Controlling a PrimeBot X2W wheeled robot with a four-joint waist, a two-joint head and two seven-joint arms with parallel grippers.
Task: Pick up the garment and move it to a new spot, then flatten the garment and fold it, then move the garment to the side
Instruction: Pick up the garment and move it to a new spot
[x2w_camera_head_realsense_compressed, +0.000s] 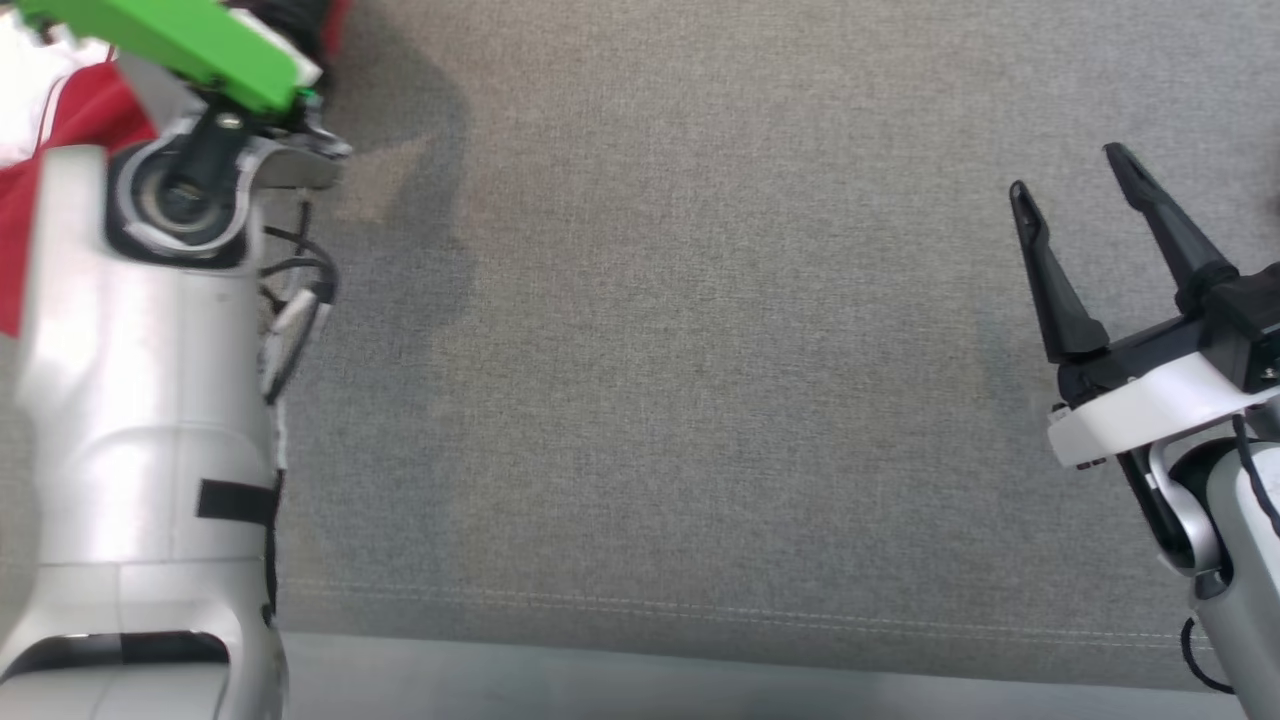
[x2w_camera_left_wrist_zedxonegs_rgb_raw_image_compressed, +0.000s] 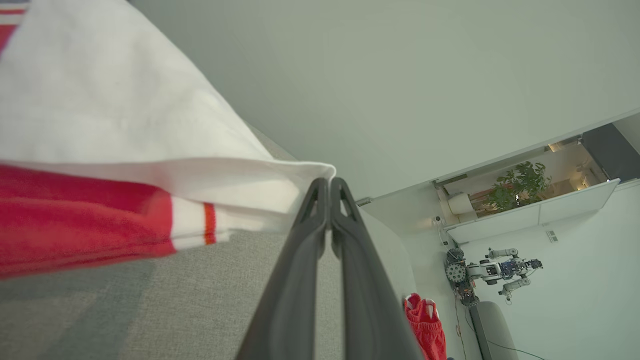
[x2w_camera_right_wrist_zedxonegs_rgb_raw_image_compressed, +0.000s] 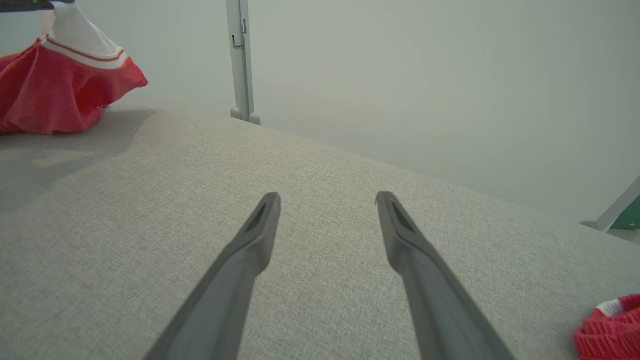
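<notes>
The garment (x2w_camera_left_wrist_zedxonegs_rgb_raw_image_compressed: 100, 150) is red and white with thin stripes at its hem. In the left wrist view my left gripper (x2w_camera_left_wrist_zedxonegs_rgb_raw_image_compressed: 328, 183) is shut on a corner of its white edge, and the cloth stretches away to the left above the grey fabric surface (x2w_camera_left_wrist_zedxonegs_rgb_raw_image_compressed: 175, 310). From the head view, the garment (x2w_camera_head_realsense_compressed: 60, 110) peeks out at the top left behind my pale left forearm (x2w_camera_head_realsense_compressed: 150, 400). The right wrist view shows the garment (x2w_camera_right_wrist_zedxonegs_rgb_raw_image_compressed: 60, 90) far off at the upper left, pulled up into a peak. My right gripper (x2w_camera_head_realsense_compressed: 1070, 180) stands open over bare fabric at the right, nothing between its fingers (x2w_camera_right_wrist_zedxonegs_rgb_raw_image_compressed: 260, 225).
The grey fabric surface (x2w_camera_head_realsense_compressed: 650, 350) spans the head view, its front edge (x2w_camera_head_realsense_compressed: 700, 640) near the bottom. A metal post (x2w_camera_right_wrist_zedxonegs_rgb_raw_image_compressed: 240, 60) stands at the far edge. A second red and white cloth (x2w_camera_right_wrist_zedxonegs_rgb_raw_image_compressed: 610, 325) lies at my right gripper's lower right. Another robot (x2w_camera_left_wrist_zedxonegs_rgb_raw_image_compressed: 495, 272) stands in the background.
</notes>
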